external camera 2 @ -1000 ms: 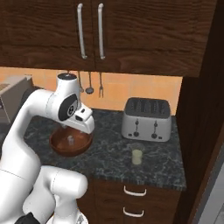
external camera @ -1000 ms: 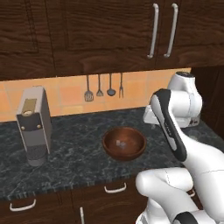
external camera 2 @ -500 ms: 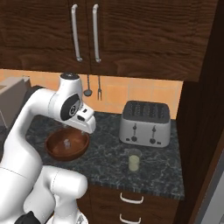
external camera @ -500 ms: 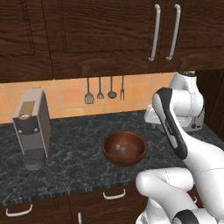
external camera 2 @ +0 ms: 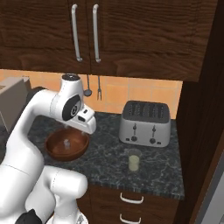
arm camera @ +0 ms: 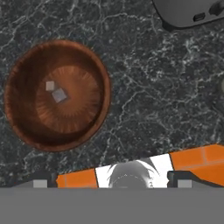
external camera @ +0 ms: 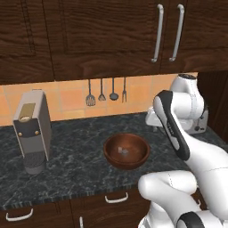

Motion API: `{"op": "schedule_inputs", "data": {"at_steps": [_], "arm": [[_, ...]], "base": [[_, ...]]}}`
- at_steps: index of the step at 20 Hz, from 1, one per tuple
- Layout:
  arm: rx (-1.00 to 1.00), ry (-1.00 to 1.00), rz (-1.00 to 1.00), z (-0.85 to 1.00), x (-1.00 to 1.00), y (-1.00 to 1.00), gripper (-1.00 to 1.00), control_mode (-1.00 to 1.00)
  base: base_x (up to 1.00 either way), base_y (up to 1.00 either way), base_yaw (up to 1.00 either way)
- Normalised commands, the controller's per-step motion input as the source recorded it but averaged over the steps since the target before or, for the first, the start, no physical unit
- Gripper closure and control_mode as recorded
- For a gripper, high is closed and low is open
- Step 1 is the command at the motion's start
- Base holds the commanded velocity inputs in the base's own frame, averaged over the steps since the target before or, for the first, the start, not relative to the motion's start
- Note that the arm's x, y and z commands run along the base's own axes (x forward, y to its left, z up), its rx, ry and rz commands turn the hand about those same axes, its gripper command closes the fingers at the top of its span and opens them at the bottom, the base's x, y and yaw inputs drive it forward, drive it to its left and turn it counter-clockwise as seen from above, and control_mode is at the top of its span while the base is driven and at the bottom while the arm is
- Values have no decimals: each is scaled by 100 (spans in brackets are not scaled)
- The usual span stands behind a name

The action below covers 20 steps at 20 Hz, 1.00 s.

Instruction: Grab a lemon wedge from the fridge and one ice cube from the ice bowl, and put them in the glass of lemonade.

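The ice bowl (arm camera: 57,94) is a round reddish-brown wooden bowl on the dark stone counter, and it also stands mid-counter in both base views (external camera: 127,150) (external camera 2: 66,145). Two small whitish ice cubes (arm camera: 59,95) lie near its centre. My gripper (arm camera: 113,181) hangs high above the counter beside the bowl, open, with nothing between its widely spread fingertips (arm camera: 41,181). The glass of lemonade (external camera 2: 134,160) stands near the counter's front, in front of the toaster. The lemon wedge is out of view. A grey strip at the far right (external camera 2: 217,188) may be the fridge's side.
A silver toaster (external camera 2: 145,123) sits against the back wall right of the bowl. A grey coffee machine (external camera: 31,129) stands at the counter's left. Utensils (external camera: 107,91) hang on the tiled wall under dark cabinets. A tall dark cabinet side (external camera 2: 199,109) bounds the counter on the right.
Both base views have drifted slightly, so the whole scene sits a little lower and to the left in frame. The arm keeps its pose and the gripper stays open.
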Motion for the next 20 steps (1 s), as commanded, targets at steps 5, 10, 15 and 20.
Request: {"op": "schedule_inputs", "data": {"at_steps": [5,10,15,20], "arm": [[-7,1,0,-68,58,47,-100,-100],[-18,3,8,-89,69,100,-100,-100],[-7,22,20,-67,64,80,-100,-100],[-5,41,19,-43,6,9,-100,-100]], "base": [[0,0,0],[0,0,0],[0,0,0],[0,0,0]]}}
